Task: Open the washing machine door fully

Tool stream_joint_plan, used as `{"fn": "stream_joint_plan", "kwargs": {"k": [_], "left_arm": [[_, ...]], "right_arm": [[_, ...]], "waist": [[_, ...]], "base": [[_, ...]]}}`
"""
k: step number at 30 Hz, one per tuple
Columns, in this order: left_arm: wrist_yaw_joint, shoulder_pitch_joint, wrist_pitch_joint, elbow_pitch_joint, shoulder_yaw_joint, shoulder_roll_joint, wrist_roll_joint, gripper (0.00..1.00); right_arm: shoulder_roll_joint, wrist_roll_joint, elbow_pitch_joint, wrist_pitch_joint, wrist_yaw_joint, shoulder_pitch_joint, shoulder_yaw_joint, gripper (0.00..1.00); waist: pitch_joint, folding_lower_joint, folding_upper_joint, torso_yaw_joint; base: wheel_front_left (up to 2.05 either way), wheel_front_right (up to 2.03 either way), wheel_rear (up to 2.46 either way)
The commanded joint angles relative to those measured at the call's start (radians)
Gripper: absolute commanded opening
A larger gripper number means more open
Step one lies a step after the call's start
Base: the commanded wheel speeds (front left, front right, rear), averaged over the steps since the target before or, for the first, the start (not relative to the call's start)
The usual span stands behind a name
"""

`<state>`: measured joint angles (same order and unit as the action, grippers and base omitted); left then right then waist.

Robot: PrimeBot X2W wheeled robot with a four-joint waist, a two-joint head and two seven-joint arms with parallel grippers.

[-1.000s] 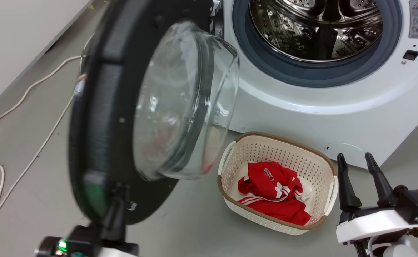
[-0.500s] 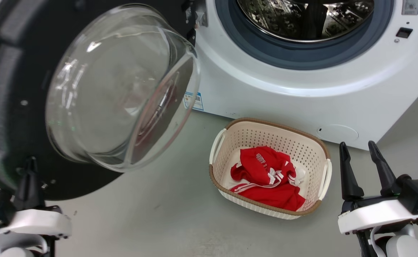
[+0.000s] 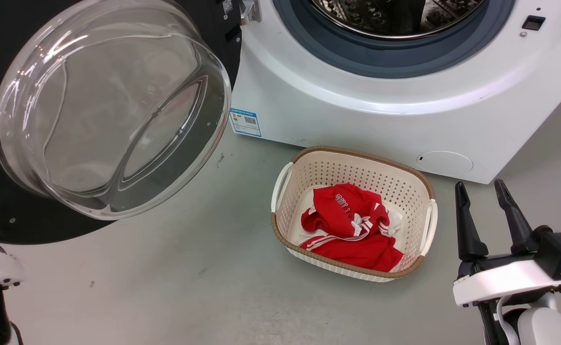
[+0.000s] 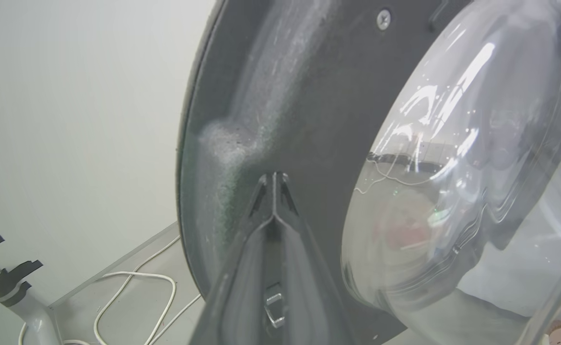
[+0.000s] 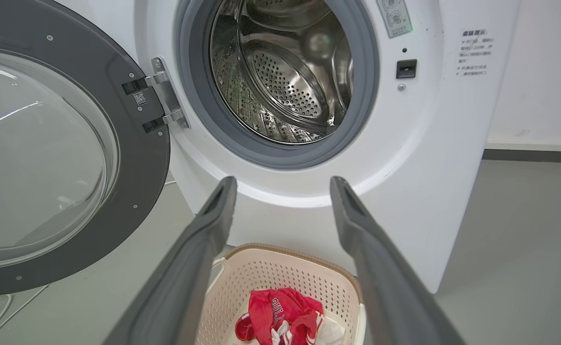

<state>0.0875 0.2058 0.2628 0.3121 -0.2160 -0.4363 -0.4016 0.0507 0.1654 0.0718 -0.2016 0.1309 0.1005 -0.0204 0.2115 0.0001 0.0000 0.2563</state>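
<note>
Grey floor [image 3: 165, 287] is spread before the washing machine [image 3: 357, 110]. Left of the machine, white cables [image 4: 132, 287] are seen beyond the washing machine door [image 3: 108, 110], which is swung wide from the machine's left side. The left gripper [image 4: 273, 179], fingers pressed together on nothing, is set tip-first against the door's dark inner face. A slip off that sloped face could be caused by a skewed push, and the hinge could be strained by overdriving. Before the machine's right corner, the right gripper [image 3: 478, 183] is held spread and empty.
</note>
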Motion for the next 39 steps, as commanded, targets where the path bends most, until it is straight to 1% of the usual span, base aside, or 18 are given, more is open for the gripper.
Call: {"fn": "stream_joint_plan", "kwargs": {"k": [1,4,9,16,17,18,19,20,23,27,33,35,39], "left_arm": [[-0.005,0.015,0.003,0.008,-0.023,-0.001,0.011,0.0],[-0.013,0.006,0.003,0.015,-0.059,0.022,0.036,0.0],[-0.024,-0.067,0.003,-0.056,-0.076,0.095,0.1,0.0],[-0.026,-0.228,0.003,-0.206,-0.058,0.242,0.18,0.0],[-0.024,-0.246,0.003,-0.224,-0.053,0.262,0.191,0.12],[-0.024,-0.263,0.003,-0.245,-0.047,0.283,0.2,0.38],[-0.025,-0.278,0.003,-0.26,-0.04,0.3,0.208,0.68],[-0.026,-0.292,0.003,-0.273,-0.032,0.315,0.216,1.0],[-0.031,-0.321,0.003,-0.308,-0.002,0.348,0.238,1.0],[-0.049,-0.322,0.003,-0.324,0.042,0.365,0.27,1.0],[-0.095,-0.265,0.003,-0.313,0.128,0.371,0.318,1.0],[-0.103,-0.25,0.003,-0.309,0.139,0.371,0.322,1.0],[-0.129,-0.196,0.003,-0.281,0.176,0.371,0.344,1.0]], "right_arm": [[-0.001,-0.004,0.0,-0.002,0.0,0.013,0.002,1.0],[-0.001,-0.002,0.006,-0.004,0.0,0.011,0.006,1.0],[-0.001,0.012,0.023,-0.019,0.0,-0.012,0.009,1.0],[-0.001,0.018,0.049,-0.035,0.0,-0.045,0.017,1.0],[-0.001,0.018,0.051,-0.035,0.0,-0.049,0.017,1.0],[-0.001,0.019,0.051,-0.037,0.0,-0.053,0.017,1.0],[-0.001,0.018,0.051,-0.038,0.0,-0.056,0.016,1.0],[-0.001,0.017,0.052,-0.038,0.0,-0.059,0.016,1.0],[-0.001,0.012,0.053,-0.04,0.0,-0.066,0.019,1.0],[-0.001,0.007,0.05,-0.041,0.0,-0.072,0.024,1.0],[-0.001,-0.019,0.033,-0.036,0.0,-0.078,0.026,1.0],[-0.001,-0.023,0.029,-0.033,0.0,-0.079,0.028,1.0],[-0.001,-0.043,0.012,-0.027,0.0,-0.075,0.026,1.0]], "waist": [[-0.001,-0.0001,0.0,-0.003],[-0.01,-0.0001,0.0,-0.011],[-0.051,-0.0001,0.0,-0.026],[-0.12,-0.0001,0.0,-0.042],[-0.128,-0.0001,0.0,-0.044],[-0.134,-0.0001,0.0,-0.045],[-0.138,-0.0001,0.0,-0.046],[-0.143,-0.0001,0.0,-0.048],[-0.155,-0.0001,0.0,-0.053],[-0.166,-0.0001,0.0,-0.067],[-0.182,-0.0001,0.0,-0.104],[-0.183,-0.0001,0.0,-0.113],[-0.181,-0.0001,0.0,-0.156]], "base": [[0.0,0.0,0.0],[0.0,0.0,0.0],[0.0,0.0,0.0],[0.0,0.0,0.0],[0.0,0.0,0.0],[0.0,0.0,0.0],[0.0,0.0,0.0],[0.0,0.0,0.0],[0.0,0.0,0.0],[0.0,0.0,0.0],[0.0,0.0,0.0],[0.0,0.0,0.0],[0.0,0.0,0.0]]}}
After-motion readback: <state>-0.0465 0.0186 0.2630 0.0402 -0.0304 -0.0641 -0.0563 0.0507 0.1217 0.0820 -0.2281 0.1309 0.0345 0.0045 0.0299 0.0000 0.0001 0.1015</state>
